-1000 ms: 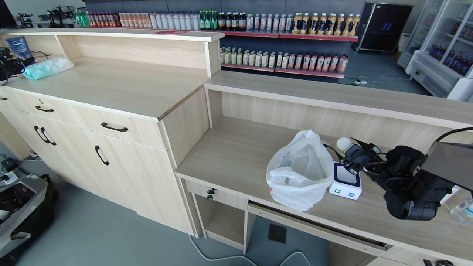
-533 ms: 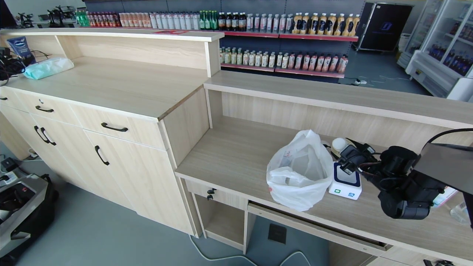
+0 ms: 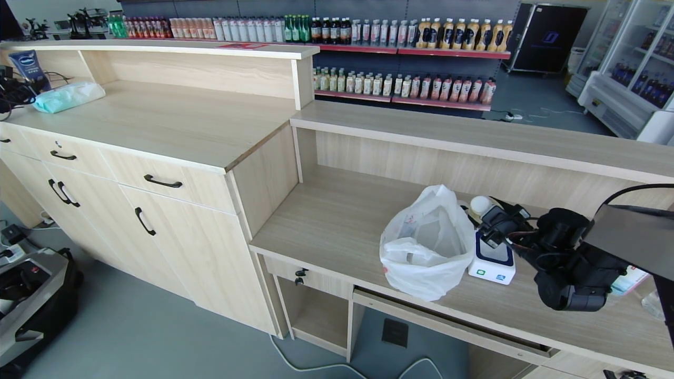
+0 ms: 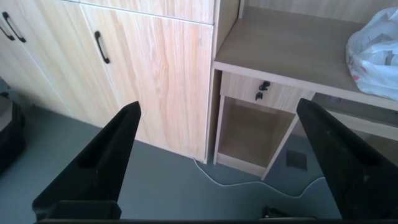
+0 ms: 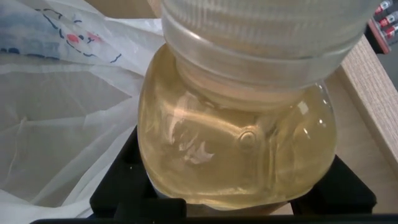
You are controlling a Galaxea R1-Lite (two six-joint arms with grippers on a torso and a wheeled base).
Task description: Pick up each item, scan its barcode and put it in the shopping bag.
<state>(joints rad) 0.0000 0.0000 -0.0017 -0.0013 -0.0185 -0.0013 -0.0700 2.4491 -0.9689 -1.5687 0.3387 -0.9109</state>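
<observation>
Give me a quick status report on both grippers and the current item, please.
Right gripper shut on bottle, over scanner, beside shopping bag. Left gripper open, high, facing the cabinets. Path to bag looks clear.

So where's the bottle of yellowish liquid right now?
Head view, right side of the lower counter: the bottle is in the right gripper, just over the white scanner, with the shopping bag immediately to its left.

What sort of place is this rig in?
Looks like a convenience store checkout: shelves of bottled drinks, glass-door fridges, and a wooden counter with a barcode scanner beside a shopping bag.
</observation>
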